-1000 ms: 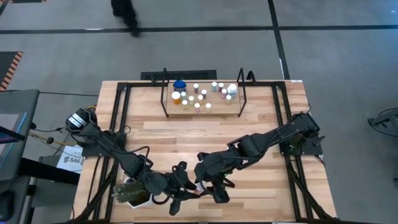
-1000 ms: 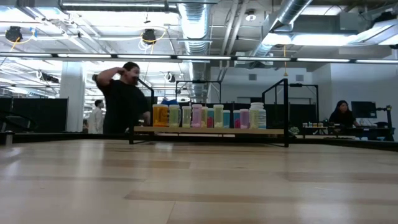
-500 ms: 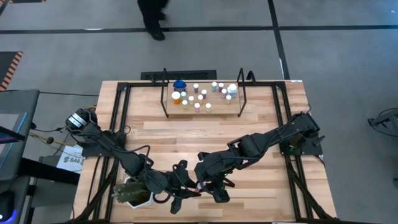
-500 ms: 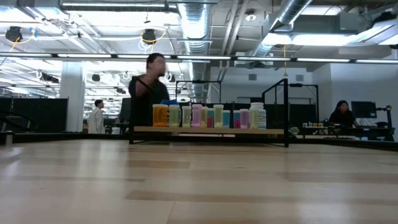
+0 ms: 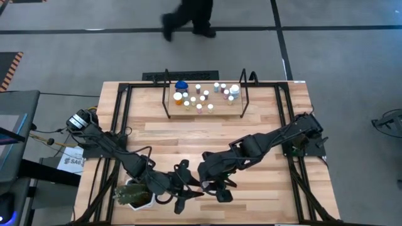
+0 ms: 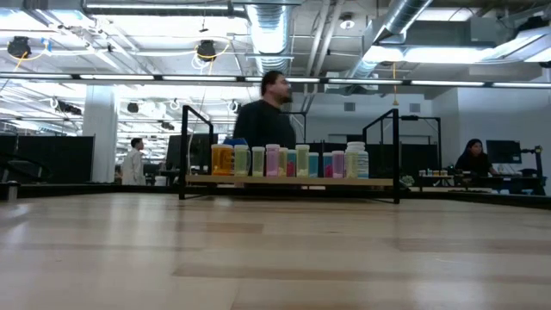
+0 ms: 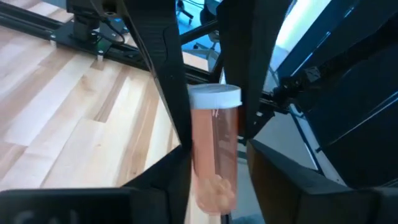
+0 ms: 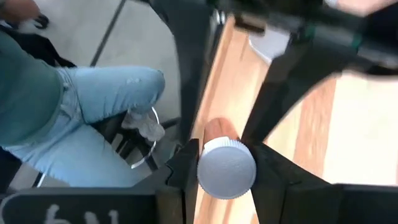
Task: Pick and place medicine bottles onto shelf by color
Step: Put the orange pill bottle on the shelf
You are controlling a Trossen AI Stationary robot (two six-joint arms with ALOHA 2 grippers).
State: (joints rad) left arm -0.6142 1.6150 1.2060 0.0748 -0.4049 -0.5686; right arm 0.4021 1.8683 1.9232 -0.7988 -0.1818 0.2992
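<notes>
While both arms (image 5: 188, 188) meet well above the table, fingers (image 8: 186, 162) clamp bottle (image 8: 226, 167).

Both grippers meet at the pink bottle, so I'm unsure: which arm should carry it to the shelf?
Right. The right gripper clamps the pink bottle at its white cap; the left gripper is just alongside.

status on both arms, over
Right gripper jaws shut on pink bottle. Left gripper at same bottle. Nothing seen blocking the shelf.

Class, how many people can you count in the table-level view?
3. One person stands just behind the shelf; a second person stands far off at the left; a third person sits at the far right. Others may be hidden.
</notes>
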